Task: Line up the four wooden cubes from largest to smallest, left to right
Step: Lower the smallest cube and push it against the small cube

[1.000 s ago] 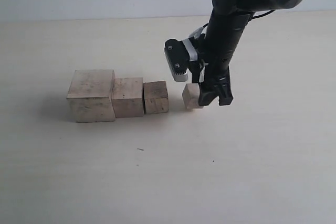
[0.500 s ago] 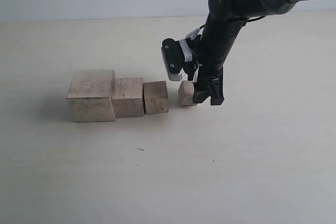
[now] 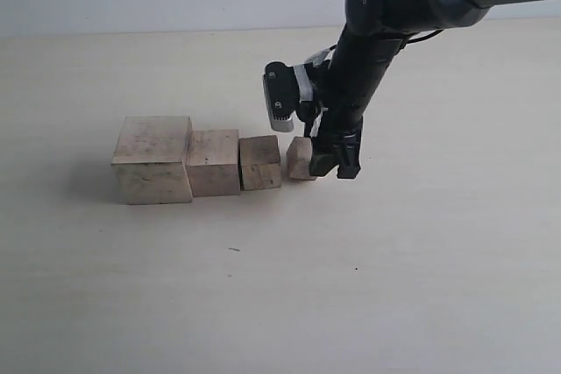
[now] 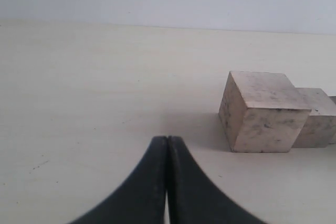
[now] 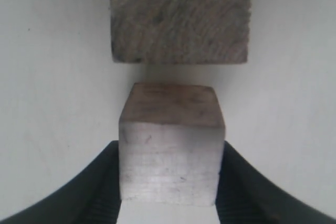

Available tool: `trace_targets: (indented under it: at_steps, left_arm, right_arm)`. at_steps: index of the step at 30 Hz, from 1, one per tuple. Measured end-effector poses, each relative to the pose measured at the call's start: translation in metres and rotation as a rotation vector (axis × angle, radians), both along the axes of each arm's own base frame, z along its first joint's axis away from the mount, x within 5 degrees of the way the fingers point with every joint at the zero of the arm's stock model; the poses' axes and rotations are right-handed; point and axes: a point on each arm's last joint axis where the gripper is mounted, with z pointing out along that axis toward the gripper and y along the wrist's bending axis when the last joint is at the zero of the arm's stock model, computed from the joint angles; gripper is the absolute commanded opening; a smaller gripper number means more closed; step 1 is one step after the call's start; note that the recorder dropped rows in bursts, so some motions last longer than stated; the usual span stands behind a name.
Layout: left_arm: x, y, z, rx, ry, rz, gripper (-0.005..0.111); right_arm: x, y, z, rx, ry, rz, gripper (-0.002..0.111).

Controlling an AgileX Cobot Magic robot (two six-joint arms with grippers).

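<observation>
Three pale wooden cubes stand in a row on the table: the largest cube (image 3: 152,159) on the left, the second cube (image 3: 213,162) beside it, the third cube (image 3: 260,162) after that. My right gripper (image 3: 308,162) is shut on the smallest cube (image 3: 300,158), holding it just right of the third cube (image 5: 178,17) with a narrow gap between them. Both black fingers press the smallest cube's (image 5: 169,148) sides. My left gripper (image 4: 167,145) is shut with nothing in it, high over the table, left of the largest cube (image 4: 261,111); it is outside the exterior view.
The beige table (image 3: 263,286) spreads wide around the row. A pale wall runs along the table's far edge. The right arm (image 3: 386,15) reaches down from the upper right.
My right gripper has carried the smallest cube leftward, from well apart to close beside the third cube. The three cubes in the row have stayed put.
</observation>
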Motion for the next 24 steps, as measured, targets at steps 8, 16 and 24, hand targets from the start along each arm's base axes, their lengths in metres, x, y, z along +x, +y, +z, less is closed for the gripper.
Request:
trace_targets:
  at_steps: [8,16,24]
  left_arm:
    - [0.0,0.0,0.0,0.0,0.0,0.0,0.0]
    - [0.0,0.0,0.0,0.0,0.0,0.0,0.0]
    - [0.0,0.0,0.0,0.0,0.0,0.0,0.0]
  right_arm:
    - [-0.0044,0.0082,-0.0013,0.009,0.001,0.015,0.0]
    - [-0.0045,0.0084,-0.0012,0.01,0.007,-0.005,0.003]
    - [-0.0048,0.0084,-0.0013,0.01,0.014,-0.021,0.038]
